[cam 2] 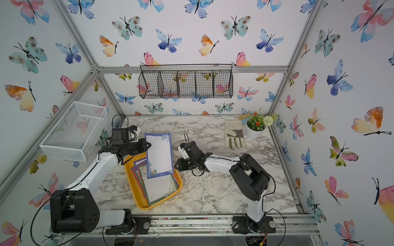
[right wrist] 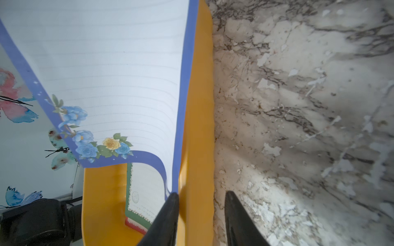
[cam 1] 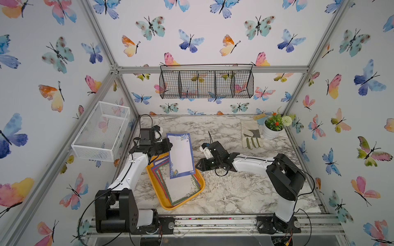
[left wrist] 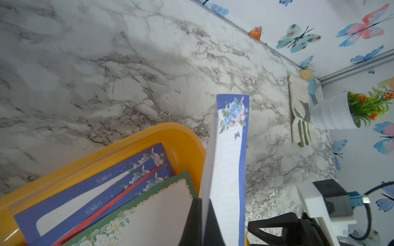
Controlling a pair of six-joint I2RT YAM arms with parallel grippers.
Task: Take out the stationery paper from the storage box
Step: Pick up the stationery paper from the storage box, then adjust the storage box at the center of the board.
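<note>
The storage box [cam 1: 165, 205] is a yellow-orange tray on the marble table, left of centre, seen in both top views [cam 2: 143, 204]. A fanned stack of stationery paper lies in it, with a green-bordered sheet [cam 1: 181, 188] uppermost. My left gripper [cam 1: 169, 145] is shut on the edge of a blue-bordered sheet [cam 1: 181, 154], which is raised off the stack and tilted over the box's far end. The left wrist view shows the fingers [left wrist: 193, 221] pinching that sheet [left wrist: 228, 170]. My right gripper [right wrist: 201, 194] is open astride the box's right rim [right wrist: 198, 127], one fingertip [right wrist: 173, 197] at the sheet's lower corner.
A white mesh basket [cam 1: 100, 130] hangs on the left wall and a black wire basket [cam 1: 205, 82] on the back wall. A work glove [cam 1: 251, 134], a white flower pot [cam 1: 273, 127] and a brush [cam 1: 259, 116] sit at the back right corner.
</note>
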